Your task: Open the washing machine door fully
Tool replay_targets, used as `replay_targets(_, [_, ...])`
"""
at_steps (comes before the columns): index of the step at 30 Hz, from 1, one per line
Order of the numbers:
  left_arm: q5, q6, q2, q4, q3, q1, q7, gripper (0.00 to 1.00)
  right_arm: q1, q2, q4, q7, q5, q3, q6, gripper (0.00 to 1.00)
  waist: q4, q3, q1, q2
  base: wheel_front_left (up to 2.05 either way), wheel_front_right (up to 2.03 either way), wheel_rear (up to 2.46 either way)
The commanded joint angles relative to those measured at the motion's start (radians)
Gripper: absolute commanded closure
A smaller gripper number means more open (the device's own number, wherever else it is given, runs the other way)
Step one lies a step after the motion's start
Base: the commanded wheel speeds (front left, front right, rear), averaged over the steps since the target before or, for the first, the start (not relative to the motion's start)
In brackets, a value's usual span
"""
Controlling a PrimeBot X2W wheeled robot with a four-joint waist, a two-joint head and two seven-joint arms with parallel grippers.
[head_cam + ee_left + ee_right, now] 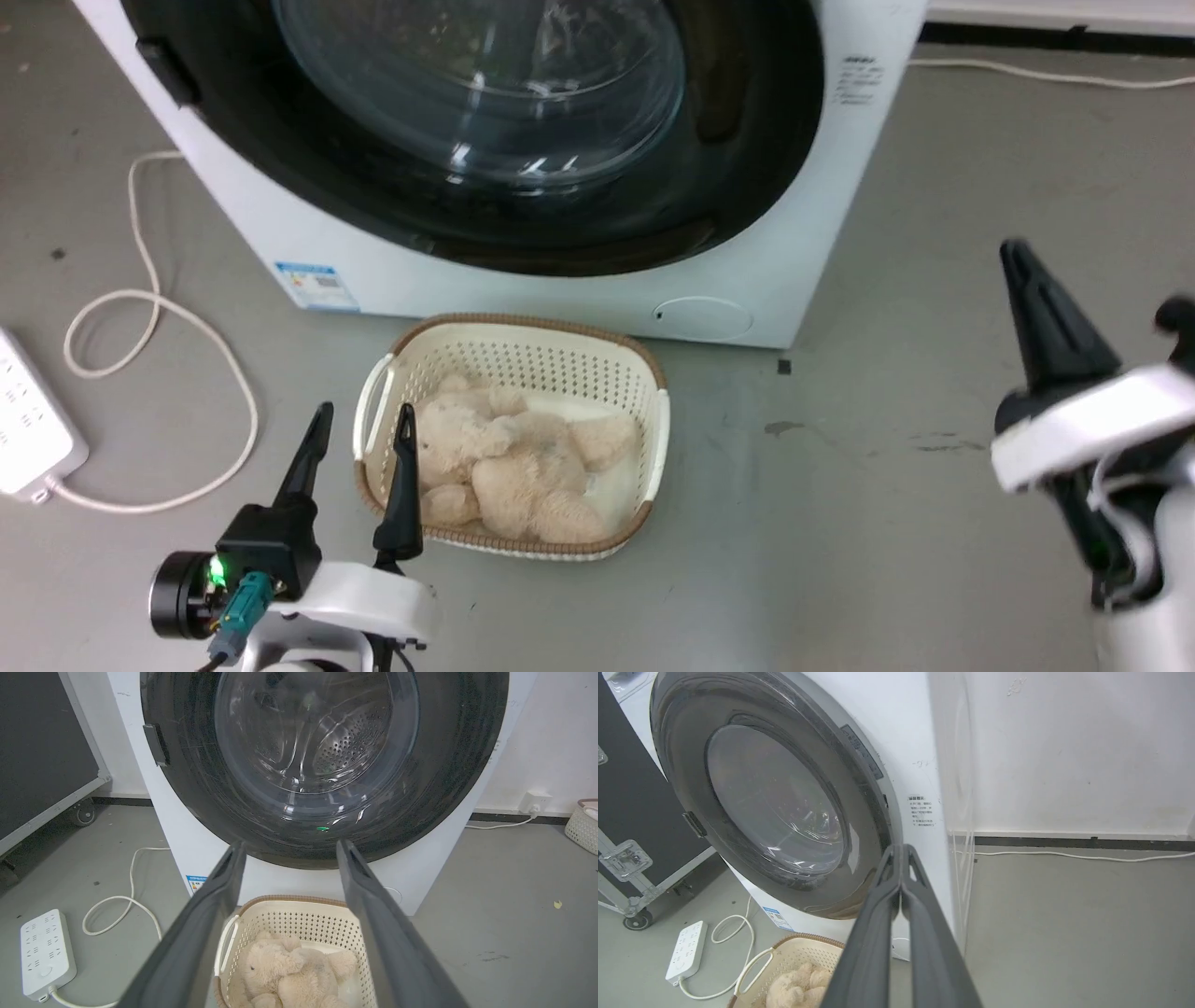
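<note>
Approach step. The washing machine door (485, 112) lies at 12 o'clock, apparently shut against the washing machine (560, 299). My left pincer (364, 415) is spread; my right pincer (901, 851) is pressed together, empty. Next: hook the rim at the door's 3 o'clock and pull.

A basket (560, 366) holding a plush toy (509, 457) sits before the washing machine (411, 280).
</note>
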Motion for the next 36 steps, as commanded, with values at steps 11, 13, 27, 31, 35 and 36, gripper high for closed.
replay_targets(11, [-0.029, 0.010, 0.000, -0.022, -0.020, -0.040, -0.030, 0.00, -0.221, 0.035, 0.128, 0.159, 0.196, -0.075, -0.001, 1.00, 0.062, 0.077, -0.0001, 0.0000, 0.00, 0.00, 0.00])
replay_targets(13, [-0.033, 0.011, 0.000, -0.024, -0.024, -0.043, -0.035, 0.00, -0.261, 0.044, 0.168, 0.199, 0.233, -0.096, -0.001, 1.00, 0.072, 0.087, -0.0001, 0.0000, 0.00, 0.00, 0.00])
replay_targets(27, [-0.056, 0.020, 0.001, -0.042, -0.051, -0.071, -0.064, 0.00, -0.576, 0.051, 0.458, 0.431, 0.351, -0.255, -0.001, 1.00, 0.143, 0.170, -0.0001, 0.0000, 0.00, 0.00, 0.00])
replay_targets(31, [-0.061, 0.022, 0.001, -0.047, -0.060, -0.078, -0.072, 0.00, -0.666, 0.049, 0.541, 0.491, 0.362, -0.303, -0.001, 1.00, 0.161, 0.191, -0.0001, 0.0000, 0.00, 0.00, 0.00])
replay_targets(35, [-0.068, 0.025, 0.001, -0.057, -0.070, -0.086, -0.080, 0.00, -0.752, 0.043, 0.605, 0.533, 0.368, -0.350, -0.001, 1.00, 0.178, 0.213, -0.0001, 0.0000, 0.00, 0.00, 0.00])
replay_targets(36, [-0.069, 0.026, 0.001, -0.059, -0.073, -0.088, -0.083, 0.00, -0.770, 0.042, 0.622, 0.543, 0.368, -0.362, -0.001, 1.00, 0.182, 0.218, -0.0001, 0.0000, 0.00, 0.00, 0.00])
